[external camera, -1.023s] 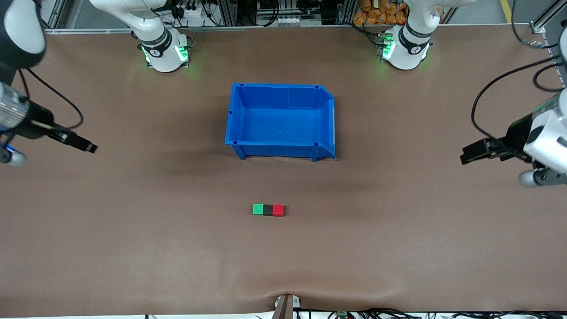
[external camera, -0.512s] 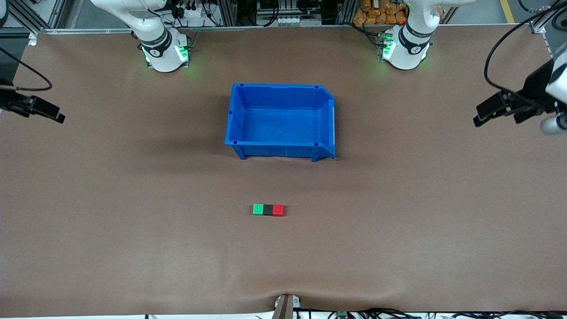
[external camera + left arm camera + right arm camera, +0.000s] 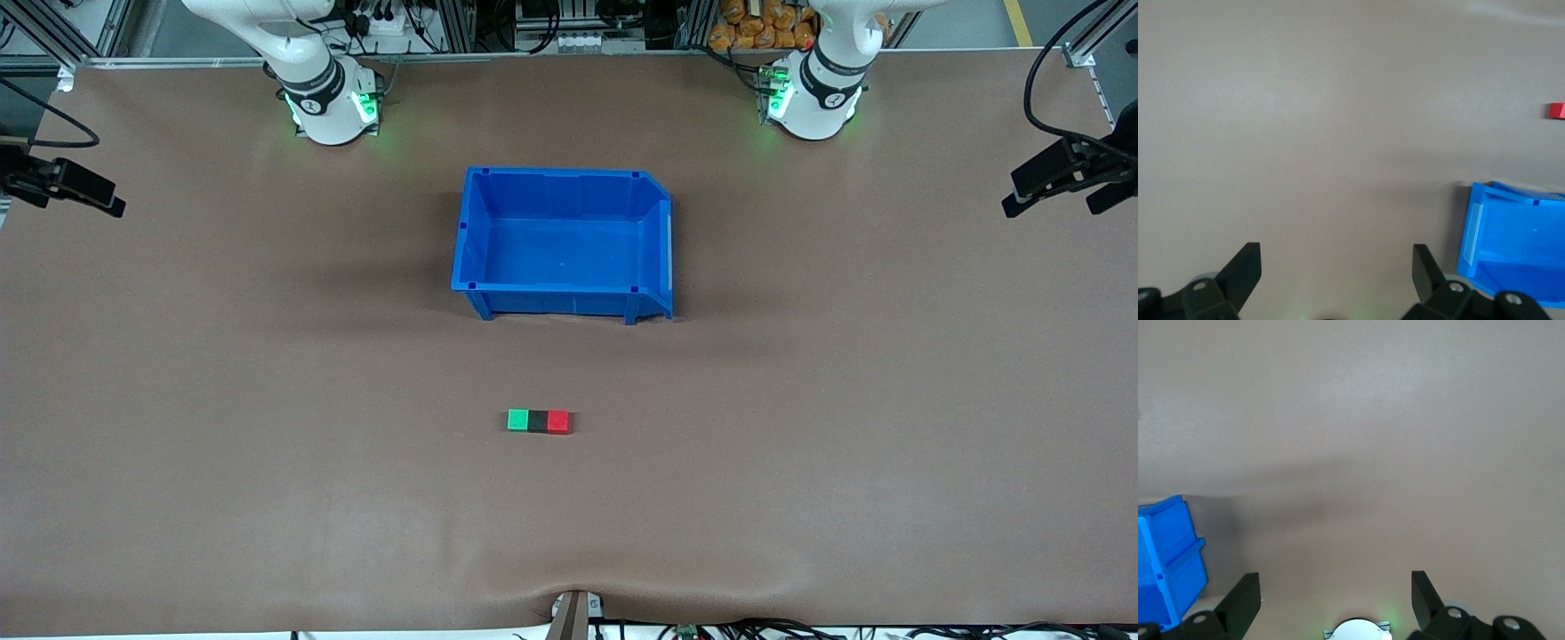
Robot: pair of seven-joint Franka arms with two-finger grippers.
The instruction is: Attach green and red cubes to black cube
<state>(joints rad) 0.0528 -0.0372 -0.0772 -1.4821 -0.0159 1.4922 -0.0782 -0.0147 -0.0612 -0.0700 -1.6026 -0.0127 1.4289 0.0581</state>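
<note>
- Front view: the green cube, black cube and red cube are found on the desk in one row, the black one in the middle and touching both neighbours. The row lies nearer the camera than the blue bin, well apart from it. The joining is judged complete.
- Front view: the left claw is seen over the desk edge at the left arm's end, the right claw over the right arm's end; both are well clear of the row.
- Left wrist view: the left claw is seen spread wide with nothing held. Part of the red cube and a corner of the bin are visible.
- Right wrist view: the right claw is likewise wide apart and empty, over bare desk beside the bin.
- Recommendation: any remaining retreat should be kept high and away from the row, so the joints are not disturbed.
</note>
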